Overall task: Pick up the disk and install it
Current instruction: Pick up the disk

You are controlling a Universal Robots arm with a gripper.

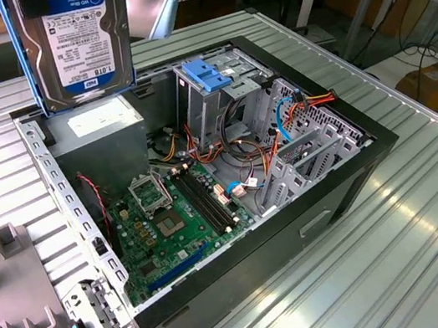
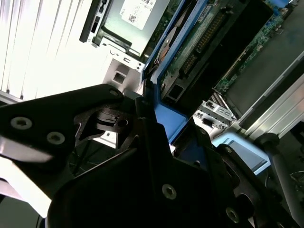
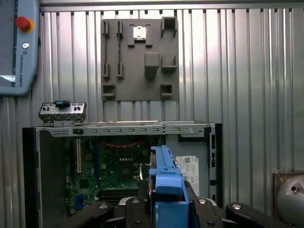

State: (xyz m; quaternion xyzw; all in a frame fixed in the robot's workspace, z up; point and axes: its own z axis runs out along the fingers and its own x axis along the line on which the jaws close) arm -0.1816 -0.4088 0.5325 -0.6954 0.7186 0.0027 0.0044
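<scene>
- Disk [image 1: 79, 44] hangs upright in the air, above one corner of the open computer case [image 1: 229, 171] on the bench [image 1: 437, 244].
- Fingers [image 3: 142, 202] are clamped on its blue rails [image 3: 164, 173].
- Likely stiff, fairly heavy and shock-sensitive; the edge rails look the safest hold, not the label face.

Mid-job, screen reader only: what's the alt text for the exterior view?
The disk hangs upright at the top of the view, above the far end of the open case. Its label faces the camera, and it is not yet in the drive cage. The case lies on a ribbed metal table with its motherboard exposed.
</scene>
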